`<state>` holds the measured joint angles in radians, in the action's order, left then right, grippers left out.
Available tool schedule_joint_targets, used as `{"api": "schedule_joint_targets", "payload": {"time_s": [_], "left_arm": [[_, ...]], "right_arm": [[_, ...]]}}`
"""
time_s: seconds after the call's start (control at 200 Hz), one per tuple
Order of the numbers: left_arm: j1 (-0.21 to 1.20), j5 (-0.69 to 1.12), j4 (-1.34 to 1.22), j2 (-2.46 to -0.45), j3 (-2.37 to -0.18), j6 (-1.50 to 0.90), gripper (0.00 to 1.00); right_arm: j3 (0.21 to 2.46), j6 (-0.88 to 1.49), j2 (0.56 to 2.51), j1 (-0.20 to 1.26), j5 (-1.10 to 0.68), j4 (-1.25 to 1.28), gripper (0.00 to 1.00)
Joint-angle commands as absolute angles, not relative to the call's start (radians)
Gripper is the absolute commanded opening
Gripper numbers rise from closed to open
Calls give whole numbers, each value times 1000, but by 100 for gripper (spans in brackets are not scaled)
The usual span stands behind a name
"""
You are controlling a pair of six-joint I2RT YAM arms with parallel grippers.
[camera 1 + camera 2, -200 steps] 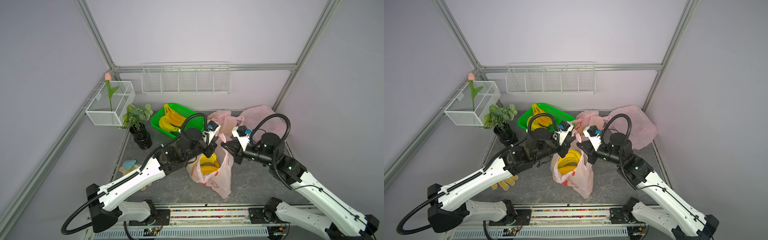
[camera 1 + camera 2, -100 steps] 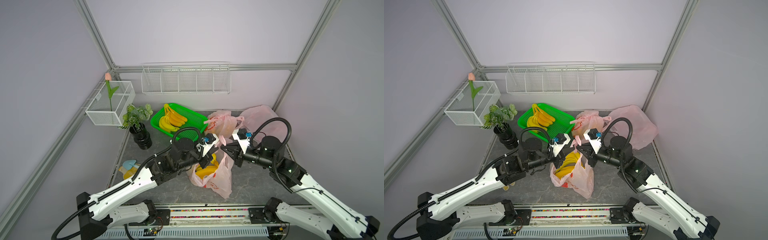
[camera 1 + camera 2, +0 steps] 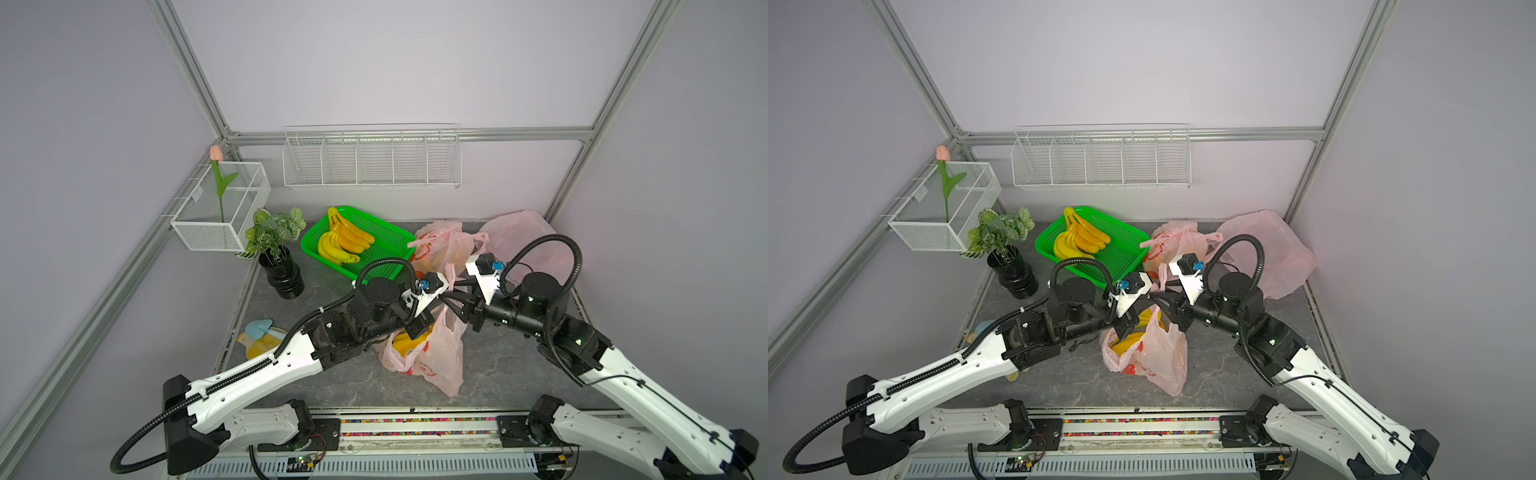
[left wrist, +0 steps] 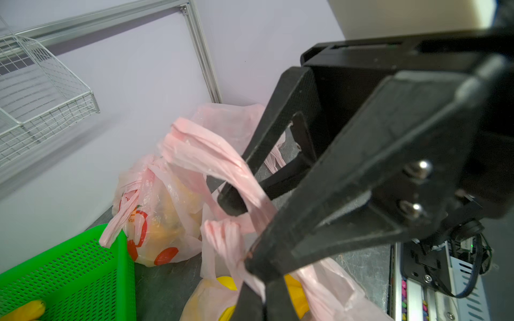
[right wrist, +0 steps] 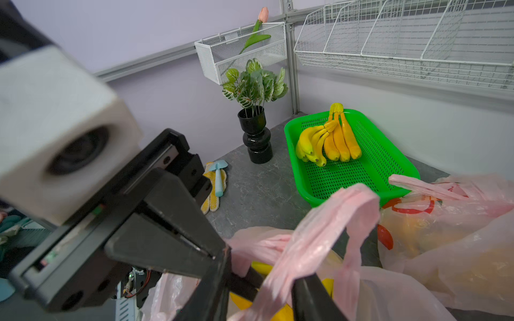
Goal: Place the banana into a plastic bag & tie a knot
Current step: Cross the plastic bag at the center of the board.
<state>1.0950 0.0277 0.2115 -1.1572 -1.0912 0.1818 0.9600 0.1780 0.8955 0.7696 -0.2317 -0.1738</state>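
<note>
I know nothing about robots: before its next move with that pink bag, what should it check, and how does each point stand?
1. Banana inside the bag: ok.
2. Left gripper shut on the first handle: ok.
3. Right gripper clamped on the second handle: not ok; it is open, and the loop only drapes over one finger.
4. Handles crossed, ready for a knot: cannot tell.
5. Knot tied: not ok.
</note>
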Motion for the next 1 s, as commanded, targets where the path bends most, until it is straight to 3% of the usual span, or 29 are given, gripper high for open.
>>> {"api": "schedule_joint_targets", "payload": {"time_s": [0.0, 0.19, 0.81, 0.995], "left_arm": [[1104, 15, 142, -1148, -1063, 213, 0], [1121, -23, 90, -1141, -1021, 248, 0], [1170, -273, -193, -1118, -824, 334, 0], [1181, -279, -219, -1131, -810, 353, 0]], "right_arm": [[939, 251, 914, 778, -257, -131, 42], [909, 310, 918, 779, -247, -113, 50], [955, 587, 962, 855, -42, -365, 51], [960, 615, 985, 863, -101, -317, 51]]}}
